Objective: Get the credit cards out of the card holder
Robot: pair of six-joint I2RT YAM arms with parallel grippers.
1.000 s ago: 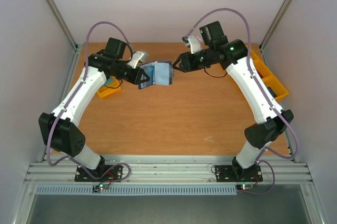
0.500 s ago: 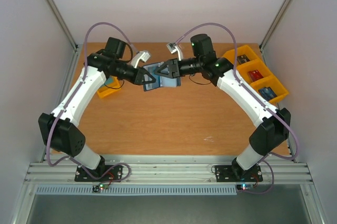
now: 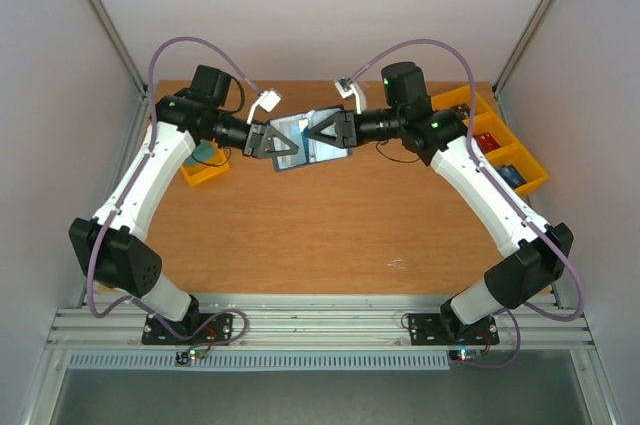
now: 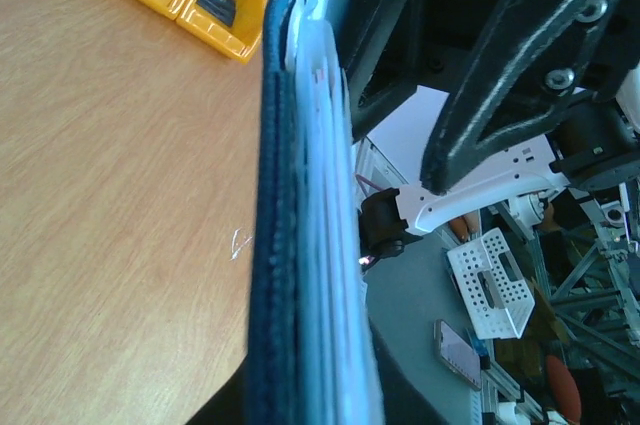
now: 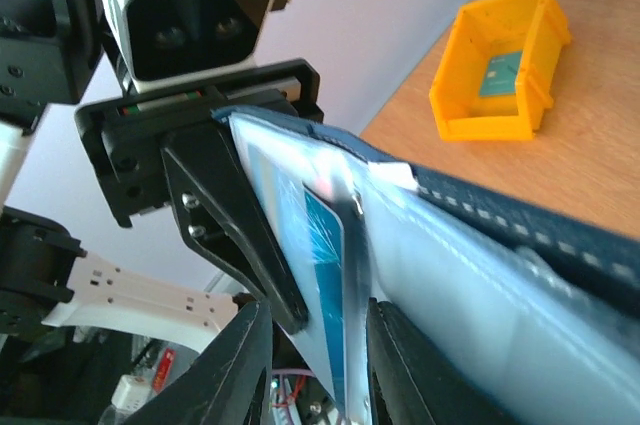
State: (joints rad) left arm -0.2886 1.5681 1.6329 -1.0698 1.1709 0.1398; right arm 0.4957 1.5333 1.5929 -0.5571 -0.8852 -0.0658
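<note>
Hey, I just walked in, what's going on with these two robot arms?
Both arms have a dark blue card holder up in the air above the wooden table. The left pincer is shut on one end of it. The right pincer straddles the edge of a credit card in a clear sleeve. Whether it grips the card yet is unclear.

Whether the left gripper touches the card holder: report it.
Touching. The right wrist view shows the left gripper shut on the card holder at its edge, one finger flat against its face.
</note>
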